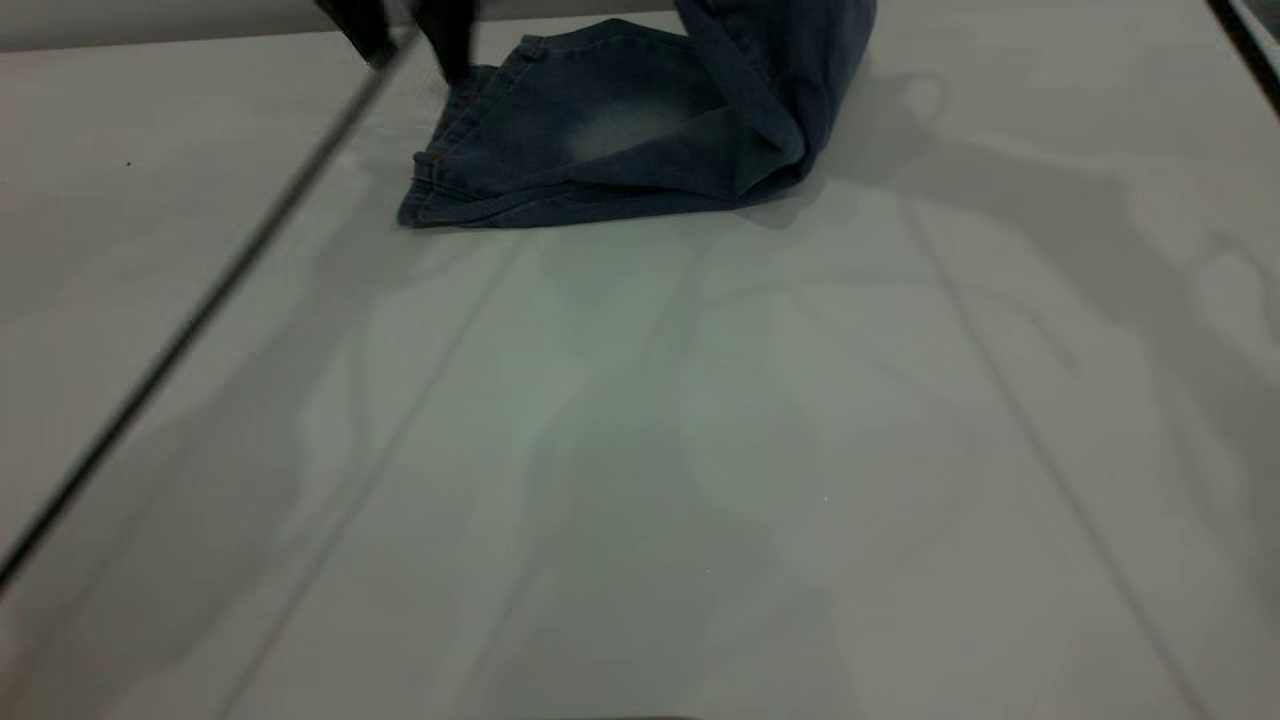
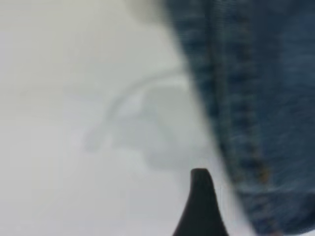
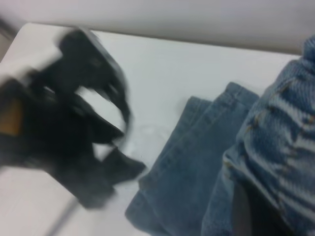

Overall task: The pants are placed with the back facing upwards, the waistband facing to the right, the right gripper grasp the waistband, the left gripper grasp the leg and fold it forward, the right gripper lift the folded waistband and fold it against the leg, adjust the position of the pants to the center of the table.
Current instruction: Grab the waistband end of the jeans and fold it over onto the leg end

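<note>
The left gripper [image 1: 415, 45] hangs at the pants' [image 1: 620, 130] hem end, far side of the table [image 1: 640, 450], jaws apart and holding nothing. A dark cable [image 1: 200, 320] crosses in front. The right gripper [image 3: 246, 211] lifts the waistband [image 3: 285, 142] (its grip is mostly hidden by denim).

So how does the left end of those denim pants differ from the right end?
The left end of the pants lies flat on the table. The right end is lifted and runs up out of the exterior view. The left end shows a pale faded patch, while the right end hangs in folds. The left tool is at the left end's hem, and the right tool appears clamped on the raised end. Both ends are the same blue denim.
</note>
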### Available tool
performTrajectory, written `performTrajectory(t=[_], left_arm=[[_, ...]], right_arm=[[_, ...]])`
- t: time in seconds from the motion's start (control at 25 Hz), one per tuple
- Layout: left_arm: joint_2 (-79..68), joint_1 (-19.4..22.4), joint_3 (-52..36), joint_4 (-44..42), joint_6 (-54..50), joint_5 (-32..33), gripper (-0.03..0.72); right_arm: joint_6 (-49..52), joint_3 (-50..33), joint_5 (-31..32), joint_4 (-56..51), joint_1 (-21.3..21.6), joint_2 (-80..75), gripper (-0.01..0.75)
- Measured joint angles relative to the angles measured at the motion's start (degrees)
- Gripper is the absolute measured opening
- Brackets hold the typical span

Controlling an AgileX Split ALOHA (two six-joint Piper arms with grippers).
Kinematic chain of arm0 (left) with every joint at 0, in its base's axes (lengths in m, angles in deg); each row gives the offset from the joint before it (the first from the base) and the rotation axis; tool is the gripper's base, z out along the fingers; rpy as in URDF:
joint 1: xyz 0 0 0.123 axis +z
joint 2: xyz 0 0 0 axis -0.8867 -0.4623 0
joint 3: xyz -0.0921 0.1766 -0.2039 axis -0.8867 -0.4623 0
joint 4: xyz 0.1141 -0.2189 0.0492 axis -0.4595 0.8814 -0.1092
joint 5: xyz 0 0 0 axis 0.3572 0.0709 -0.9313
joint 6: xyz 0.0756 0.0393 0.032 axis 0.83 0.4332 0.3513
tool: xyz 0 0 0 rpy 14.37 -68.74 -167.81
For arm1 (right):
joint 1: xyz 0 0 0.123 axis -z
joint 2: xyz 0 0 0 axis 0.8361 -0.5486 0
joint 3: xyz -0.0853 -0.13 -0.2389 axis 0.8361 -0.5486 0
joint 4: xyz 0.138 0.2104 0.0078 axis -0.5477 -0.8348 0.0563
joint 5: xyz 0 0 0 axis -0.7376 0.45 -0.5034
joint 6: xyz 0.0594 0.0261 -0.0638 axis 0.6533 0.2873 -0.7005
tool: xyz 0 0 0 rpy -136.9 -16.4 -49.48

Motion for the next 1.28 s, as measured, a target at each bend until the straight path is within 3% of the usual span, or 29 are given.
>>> performTrajectory(t=[0.24,0.56,0.68,0.88,0.96,1.08,1.28], left_arm=[[1.11,1.89,8.12,-2.43,-2.05,3.33,0.516],[1.11,1.84,10.05,-2.07,-2.21,3.33,0.516],[1.11,1.84,10.05,-2.07,-2.27,3.33,0.516],[1.11,1.84,10.05,-1.65,-2.27,3.27,0.516],[1.11,1.84,10.05,-0.57,-2.27,3.28,0.516],[1.11,1.72,10.05,2.57,-1.06,3.28,0.516],[0.63,0.46,10.11,9.17,10.30,3.28,0.516]], right_arm=[[-3.50,0.00,-5.03,-3.84,-3.17,-4.48,0.081],[-19.07,0.00,-6.07,-21.13,-6.26,-10.81,0.108],[-21.13,0.00,-3.50,-26.55,-6.61,-13.05,0.207],[-21.16,0.00,4.46,-30.77,-6.62,-13.70,0.516],[-20.70,0.00,7.22,-30.55,-6.57,-13.70,0.600],[-17.65,0.00,8.62,-27.05,-5.20,-13.54,0.637],[-9.67,0.00,7.54,-11.09,1.12,-11.05,0.584]])
